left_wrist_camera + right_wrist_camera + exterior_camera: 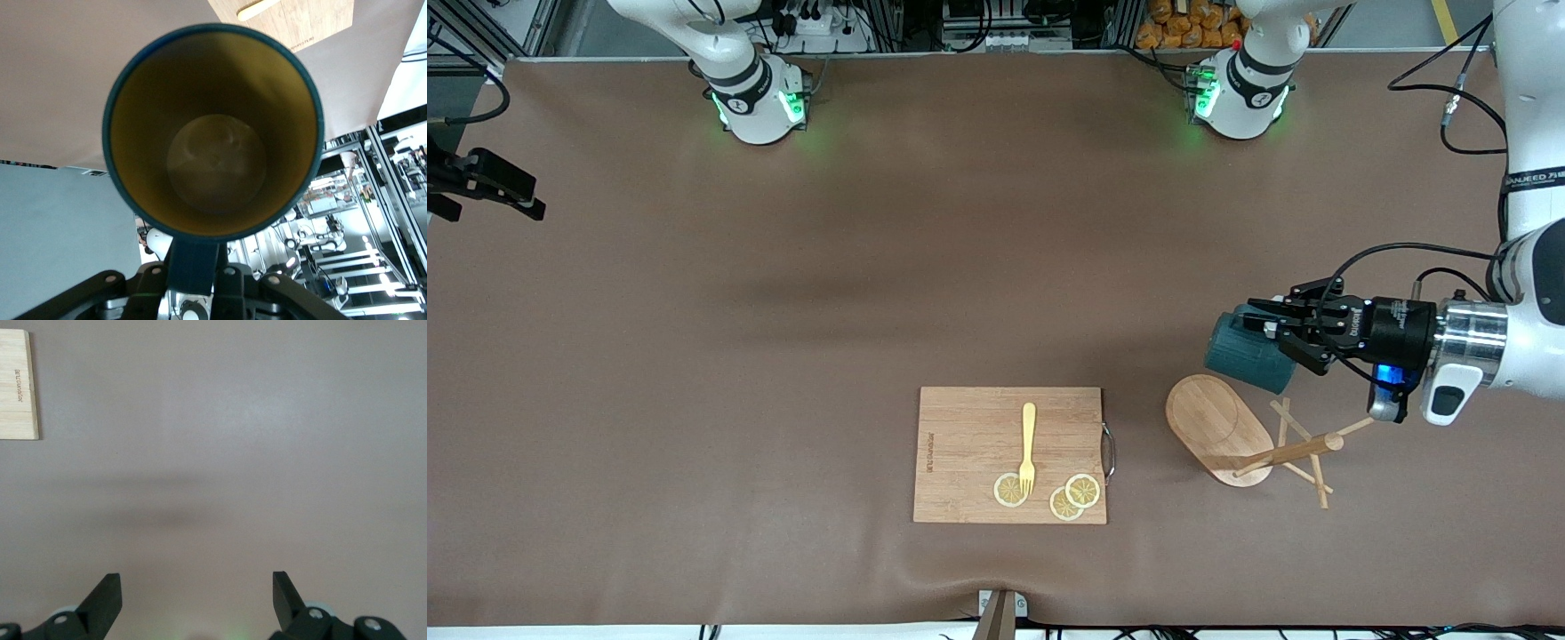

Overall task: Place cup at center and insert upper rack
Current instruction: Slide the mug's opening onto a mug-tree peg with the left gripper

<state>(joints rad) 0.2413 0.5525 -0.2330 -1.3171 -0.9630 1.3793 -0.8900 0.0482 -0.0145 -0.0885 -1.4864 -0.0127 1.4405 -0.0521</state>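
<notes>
My left tool [1272, 331] is squeezed tight on the handle of the small dark teal cup [1245, 349], holding it on its side in the air by the left arm's end of the brown table [783, 311]. The light wooden mug tree [1245, 436] stands upright just beside it. My right tool [197, 597] waits wide open, holding nothing. I think nothing is done yet: the cup must go to the middle, then the tree.

The left gripper [1272, 331] is clamped shut, wrist horizontal; the right gripper [197, 597] waits, fingers spread, pointing down.
</notes>
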